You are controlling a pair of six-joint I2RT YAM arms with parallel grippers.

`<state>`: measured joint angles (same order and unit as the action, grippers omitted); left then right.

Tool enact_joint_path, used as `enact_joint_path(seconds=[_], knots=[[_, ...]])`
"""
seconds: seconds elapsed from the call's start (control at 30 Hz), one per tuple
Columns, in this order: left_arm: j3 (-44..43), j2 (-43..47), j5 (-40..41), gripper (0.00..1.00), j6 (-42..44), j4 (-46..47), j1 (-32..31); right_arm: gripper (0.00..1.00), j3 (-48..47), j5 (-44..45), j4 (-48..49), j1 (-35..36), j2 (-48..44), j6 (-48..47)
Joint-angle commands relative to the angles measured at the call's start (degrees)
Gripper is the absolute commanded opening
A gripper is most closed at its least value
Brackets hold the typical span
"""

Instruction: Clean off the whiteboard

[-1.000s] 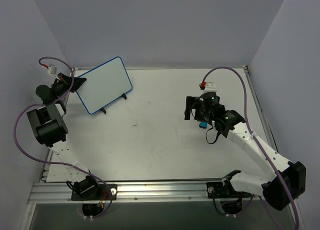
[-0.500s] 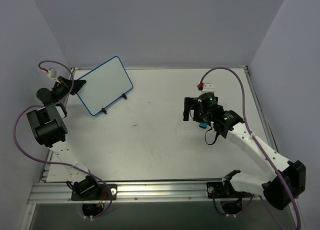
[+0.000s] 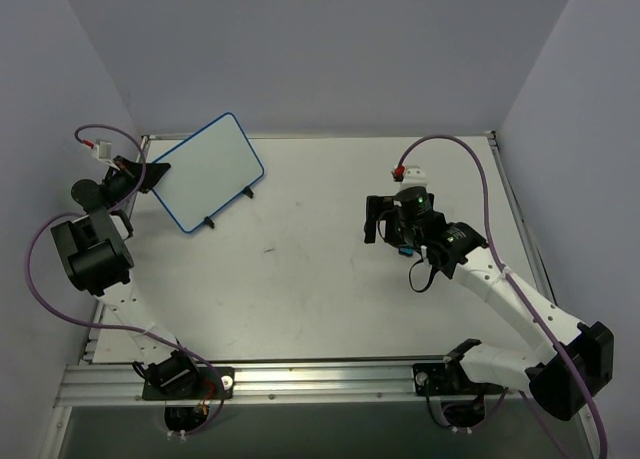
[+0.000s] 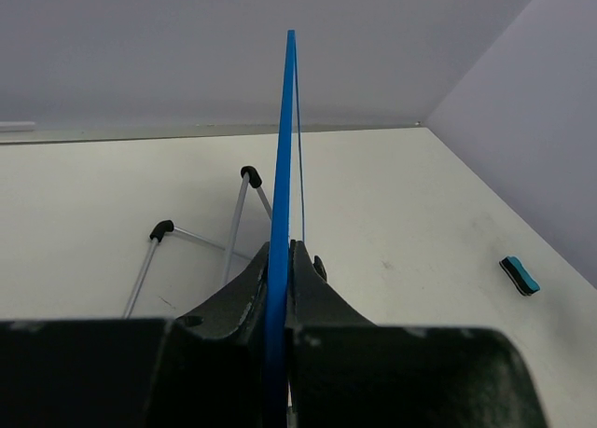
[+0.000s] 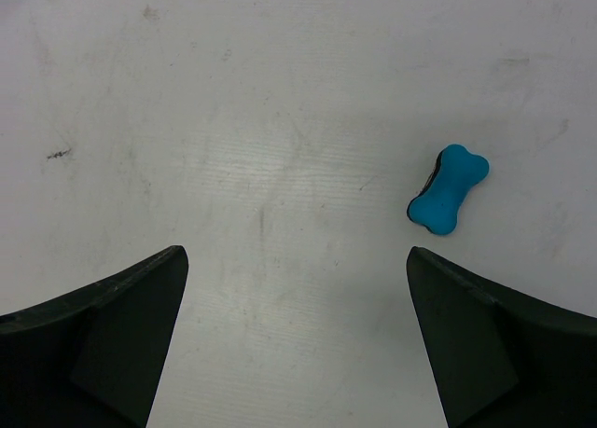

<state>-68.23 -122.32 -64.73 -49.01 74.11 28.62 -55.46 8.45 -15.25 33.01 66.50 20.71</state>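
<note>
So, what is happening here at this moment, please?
The left gripper has its jaws shut on the edge of the whiteboard, holding it at the far left of the table. In the top view its face shows no writing. The right gripper hangs above the table with jaws open and empty; the blue eraser lies on the table below it, untouched.

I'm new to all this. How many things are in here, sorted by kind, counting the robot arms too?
whiteboard: 1
blue eraser: 1
robot arms: 2
Total: 4
</note>
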Motion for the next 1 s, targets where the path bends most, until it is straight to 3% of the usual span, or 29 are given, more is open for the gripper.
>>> enact_joint_path(seconds=[0.0,0.33,0.67,0.97], knots=[[1.6,2.0,-2.7,0.02,9.9,15.9,2.1,1.00,-0.2,2.0,0.1,0.6,-2.0,-0.6],[4.5,5.3,-3.3,0.02,13.7,14.1,2.6,1.00,0.2,2.3,0.5,2.2,-3.3,-0.5],[8.1,10.3,-2.2,0.04,20.6,4.6,3.0,1.00,0.4,2.5,0.3,3.6,-4.4,-0.3],[8.4,9.6,-1.7,0.16,19.5,5.2,2.0,1.00,0.4,3.3,0.2,4.5,-4.5,-0.2]])
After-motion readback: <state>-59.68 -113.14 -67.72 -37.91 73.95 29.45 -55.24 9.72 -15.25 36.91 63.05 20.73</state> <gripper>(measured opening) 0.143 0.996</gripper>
